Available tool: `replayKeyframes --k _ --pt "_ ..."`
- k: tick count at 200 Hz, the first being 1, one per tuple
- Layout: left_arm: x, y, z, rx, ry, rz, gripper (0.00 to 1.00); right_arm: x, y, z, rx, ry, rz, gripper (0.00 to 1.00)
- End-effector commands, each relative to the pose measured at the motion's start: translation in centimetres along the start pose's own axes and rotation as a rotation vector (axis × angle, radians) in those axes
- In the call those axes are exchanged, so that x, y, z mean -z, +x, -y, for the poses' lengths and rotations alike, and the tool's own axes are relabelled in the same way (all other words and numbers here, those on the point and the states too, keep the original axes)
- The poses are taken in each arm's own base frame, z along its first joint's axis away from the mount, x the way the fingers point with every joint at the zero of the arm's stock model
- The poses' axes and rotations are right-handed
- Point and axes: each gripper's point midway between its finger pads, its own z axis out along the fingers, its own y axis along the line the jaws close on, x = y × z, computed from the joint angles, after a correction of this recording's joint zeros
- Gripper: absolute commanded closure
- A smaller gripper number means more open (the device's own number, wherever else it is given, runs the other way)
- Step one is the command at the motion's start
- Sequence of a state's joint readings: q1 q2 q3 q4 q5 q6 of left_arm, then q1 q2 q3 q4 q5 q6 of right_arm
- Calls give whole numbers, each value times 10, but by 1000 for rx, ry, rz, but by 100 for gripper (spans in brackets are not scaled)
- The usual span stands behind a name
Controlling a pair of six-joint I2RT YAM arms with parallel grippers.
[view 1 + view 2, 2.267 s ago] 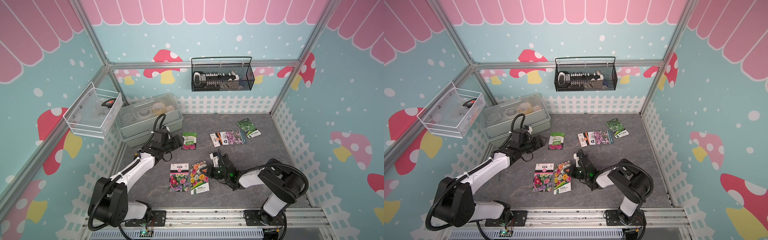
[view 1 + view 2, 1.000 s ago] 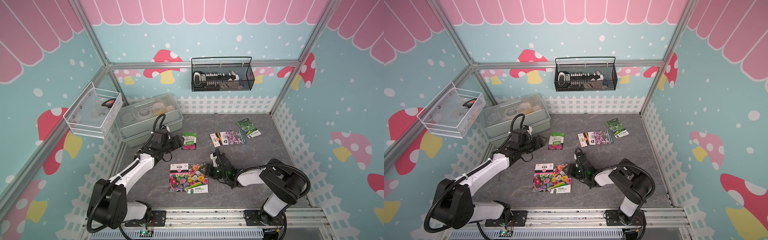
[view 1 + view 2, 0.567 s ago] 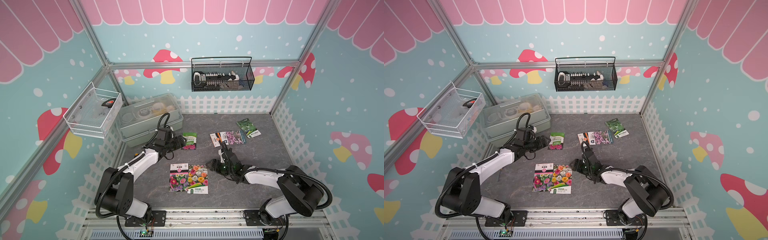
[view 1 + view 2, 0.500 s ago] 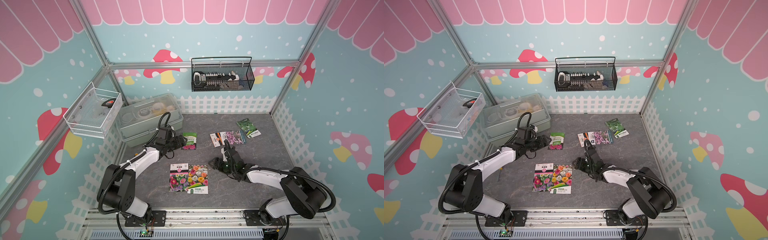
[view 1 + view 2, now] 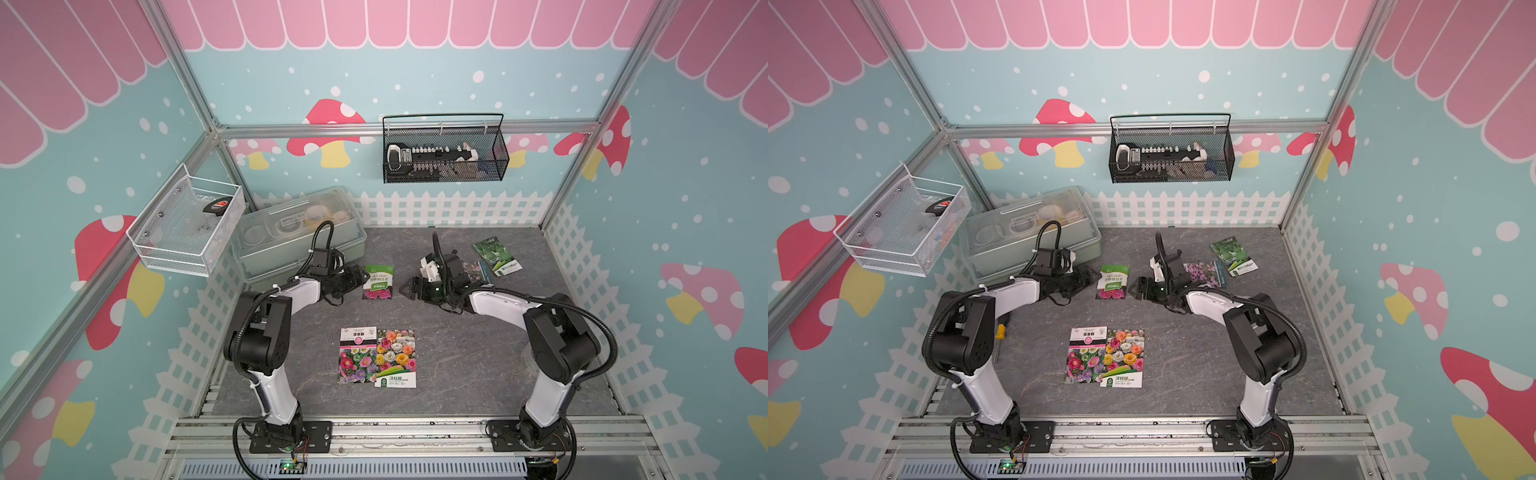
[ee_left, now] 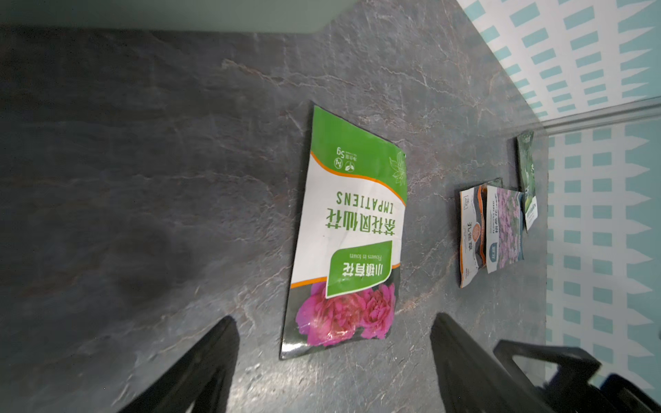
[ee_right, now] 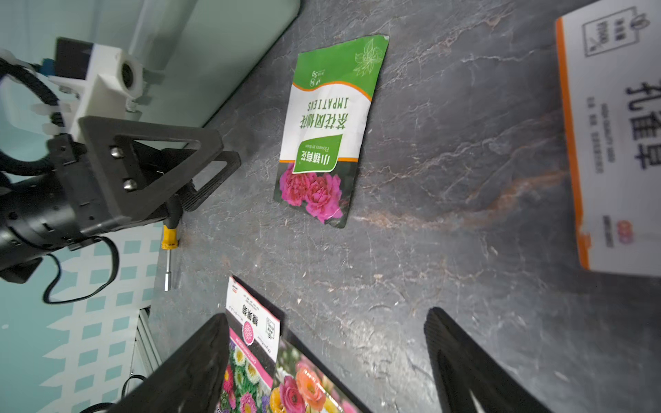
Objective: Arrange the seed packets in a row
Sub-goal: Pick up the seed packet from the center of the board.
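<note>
Just changed: your right hand opens up, leaves the lisianthus packet and swings toward the back of the worktop. Its fingers are spread wide with nothing between them.
What that means: I'd call the front pair placed. The lisianthus sits edge to edge with the pink-banded flower packet, both squared up, so that's two of six in the row.
Versus earlier: a couple of seconds ago the lisianthus lay tilted with your right hand on it. Now it's straight and the hand is well away.
Left hand: released too and empty, still just beside the impatiens packet; it's come down lower.
Still scattered: the impatiens is mid-worktop. The orange-edged packet and purple-flower packet overlap at the back, with the green gourd packet just beside them.
Next guess: the impatiens looks like your obvious grab.
</note>
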State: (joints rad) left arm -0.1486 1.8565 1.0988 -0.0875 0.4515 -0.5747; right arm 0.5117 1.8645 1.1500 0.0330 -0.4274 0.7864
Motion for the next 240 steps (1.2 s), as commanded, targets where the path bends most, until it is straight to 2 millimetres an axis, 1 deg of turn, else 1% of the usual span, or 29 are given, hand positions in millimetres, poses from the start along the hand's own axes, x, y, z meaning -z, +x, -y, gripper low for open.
replayKeyframes --k 1,43,64,86,112,129,143,159,173,183,208,231,240 --pt "-9 0 9 -29 54 -26 15 -19 4 1 19 -25 -81 11" --pt "-18 2 8 -25 59 -67 15 -51 -8 8 -5 -29 -116 6" --pt "-27 9 6 -29 40 -107 15 -67 -9 12 -29 -37 -139 5" --pt "-36 11 -1 -20 6 -117 14 -78 -13 13 -47 -50 -148 5" --pt "-46 14 -11 -2 -34 -134 15 -90 -12 15 -74 -76 -160 5" --pt "-46 12 -15 3 -62 -124 15 -96 -11 15 -95 -98 -162 5" --pt "-40 8 -15 -6 -76 -100 15 -99 -10 16 -104 -106 -163 5" --pt "-35 2 -19 -10 -93 -69 15 -103 -7 17 -112 -116 -170 5" --pt "-36 -1 -24 13 -73 -75 15 -106 -7 17 -119 -132 -171 5" --pt "-41 1 -22 34 -40 -98 16 -108 -7 18 -129 -139 -171 6" --pt "-58 12 -9 64 57 -165 19 -115 -6 16 -158 -183 -170 6" --pt "-65 18 4 82 148 -199 21 -118 -9 11 -183 -239 -151 8" --pt "-66 19 7 94 178 -207 22 -118 -10 10 -195 -255 -142 11"
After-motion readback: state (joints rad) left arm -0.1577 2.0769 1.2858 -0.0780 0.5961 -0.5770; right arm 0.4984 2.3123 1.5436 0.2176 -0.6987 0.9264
